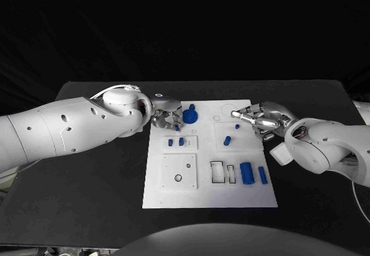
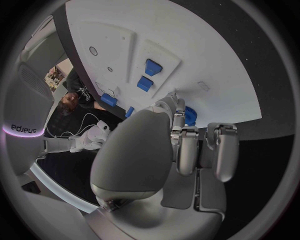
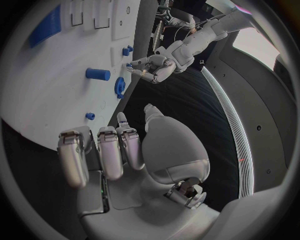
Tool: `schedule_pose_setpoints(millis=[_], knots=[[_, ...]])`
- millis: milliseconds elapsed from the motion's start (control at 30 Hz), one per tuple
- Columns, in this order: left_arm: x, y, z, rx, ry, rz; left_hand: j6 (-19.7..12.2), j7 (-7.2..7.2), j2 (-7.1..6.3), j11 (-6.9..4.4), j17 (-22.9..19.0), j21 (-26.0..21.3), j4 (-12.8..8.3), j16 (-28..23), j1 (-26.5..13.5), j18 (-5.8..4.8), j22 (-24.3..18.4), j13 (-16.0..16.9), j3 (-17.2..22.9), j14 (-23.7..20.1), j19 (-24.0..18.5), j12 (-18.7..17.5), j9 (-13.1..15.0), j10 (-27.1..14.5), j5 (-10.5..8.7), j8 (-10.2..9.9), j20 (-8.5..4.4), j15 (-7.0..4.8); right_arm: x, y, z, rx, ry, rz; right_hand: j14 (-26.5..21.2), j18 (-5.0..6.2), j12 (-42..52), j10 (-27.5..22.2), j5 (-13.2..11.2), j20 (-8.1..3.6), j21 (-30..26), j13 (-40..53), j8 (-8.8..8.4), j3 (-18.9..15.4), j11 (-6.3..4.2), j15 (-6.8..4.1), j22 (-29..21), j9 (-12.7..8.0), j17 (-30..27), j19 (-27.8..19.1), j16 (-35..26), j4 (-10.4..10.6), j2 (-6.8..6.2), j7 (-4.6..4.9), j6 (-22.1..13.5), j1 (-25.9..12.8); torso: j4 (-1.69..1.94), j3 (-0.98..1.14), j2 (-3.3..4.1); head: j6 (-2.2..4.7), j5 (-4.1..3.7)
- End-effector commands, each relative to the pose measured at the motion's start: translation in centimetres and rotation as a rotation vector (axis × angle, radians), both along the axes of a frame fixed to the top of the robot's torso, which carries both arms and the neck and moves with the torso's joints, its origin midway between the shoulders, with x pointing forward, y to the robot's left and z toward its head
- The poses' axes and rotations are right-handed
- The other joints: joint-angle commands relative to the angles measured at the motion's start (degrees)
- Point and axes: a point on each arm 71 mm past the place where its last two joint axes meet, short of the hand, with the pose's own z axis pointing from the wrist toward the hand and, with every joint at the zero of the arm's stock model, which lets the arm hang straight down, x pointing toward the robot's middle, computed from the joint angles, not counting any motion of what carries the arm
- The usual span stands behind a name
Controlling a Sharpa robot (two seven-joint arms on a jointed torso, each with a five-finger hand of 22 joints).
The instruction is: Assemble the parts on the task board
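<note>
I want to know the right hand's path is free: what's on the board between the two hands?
In the head view, between the left hand and right hand stands a tall blue part; beyond it the task board shows white, with shallow recesses.

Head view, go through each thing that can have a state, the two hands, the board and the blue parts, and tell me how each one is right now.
Left hand: at the board's far left edge, beside the gear-like part, holding a small blue part.
Right hand: over the board's far right edge, holding nothing.
Task board: flat on the table.
Gear-like part: lying flat on the board.
Two long blue parts: lying side by side.
Two small blue parts: sitting in a recessed plate.
</note>
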Motion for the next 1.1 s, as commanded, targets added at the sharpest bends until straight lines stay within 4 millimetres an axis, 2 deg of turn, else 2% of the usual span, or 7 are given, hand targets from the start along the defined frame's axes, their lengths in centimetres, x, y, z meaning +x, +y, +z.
schedule_pose_setpoints(millis=[33, 633, 1100], knots=[[-0.42, -0.42, -0.59, 0.017, 0.040, -0.026, -0.5, -0.14, -0.37, -0.15, 15.1, 0.1, 0.0, 0.1, -0.3, -0.44, 15.1, 0.0, 0.4, 6.1, 6.0, -0.2, -0.1, -0.5, 0.18, -0.2, -0.25, 0.50, -0.06, 0.16, -0.04, 0.002, 0.002, 0.015, 6.1, -0.81, 0.2, 6.0, 0.3, 0.24, 0.3, 15.1, -0.15, -0.2, 0.53, 0.34, 15.1, 0.0, 15.1, 6.0, 0.2, -0.1, -0.03, 0.08, 0.3, 0.4, 0.02, 0.02, 0.02, 0.01, -0.04], [-0.47, -0.54, -0.51, -0.002, 0.039, -0.036, -2.0, 0.09, -0.88, 0.13, 15.1, 0.1, 0.1, 0.1, -0.9, -0.44, 15.1, 0.0, 0.4, 6.1, 6.0, 0.0, -0.7, -1.0, 0.18, -0.7, -0.11, 0.72, -0.07, 0.18, -0.07, 0.001, 0.006, 0.017, 6.1, -0.81, 0.2, 6.0, 0.3, 0.24, 0.3, 15.1, -0.15, -0.2, 0.53, 0.34, 15.1, 0.0, 15.1, 6.0, 0.2, -0.1, -0.03, 0.08, 0.3, 0.4, 0.02, 0.03, 0.02, 0.01, -0.21], [-0.55, -0.41, -0.61, 0.005, 0.053, -0.038, -1.7, 0.02, -0.75, 0.06, 15.1, 0.1, 0.0, 0.1, -0.7, -0.44, 15.1, 0.1, 0.6, 6.1, 6.0, 0.1, -0.7, -0.7, 0.18, -0.4, -0.06, 0.70, -0.08, 0.24, -0.09, 0.000, 0.009, 0.017, 6.1, -0.81, 0.2, 6.0, 0.3, 0.24, 0.3, 15.1, -0.15, -0.2, 0.53, 0.34, 15.1, 0.0, 15.1, 6.0, 0.2, -0.1, -0.03, 0.08, 0.3, 0.4, 0.04, 0.01, 0.07, 0.01, -0.22]])
